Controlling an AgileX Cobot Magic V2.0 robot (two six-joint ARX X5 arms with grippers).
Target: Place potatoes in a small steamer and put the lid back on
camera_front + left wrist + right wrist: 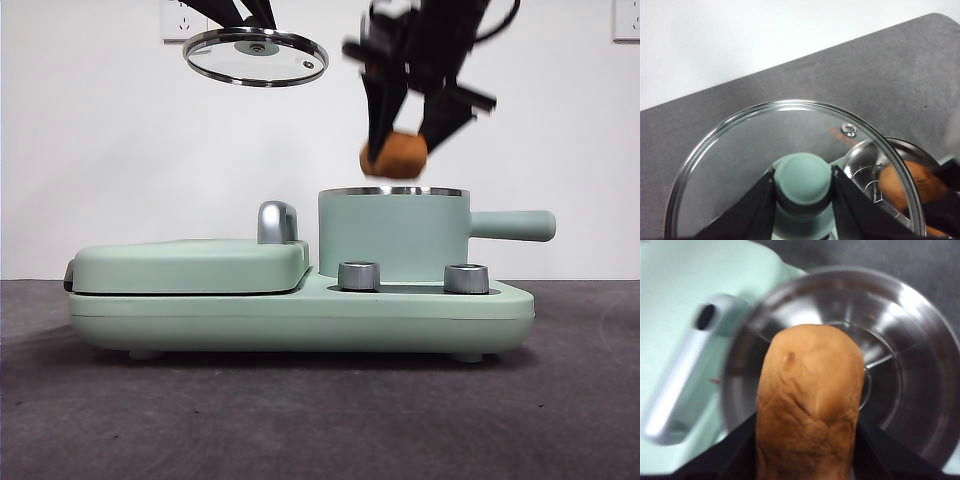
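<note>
my right gripper (400,150) clamps the potato (394,156) just above the steamer (392,235), centre frame; left gripper (803,187) pinches the lid (256,56) upper left, keeping the mouth clear.

In the front view the right gripper (400,135) is motion-blurred at upper centre, and its jaws cover part of the potato (396,156). The pot (393,235) hides its own inside. The frame's top edge cuts off the arm holding the lid (256,56).
</note>
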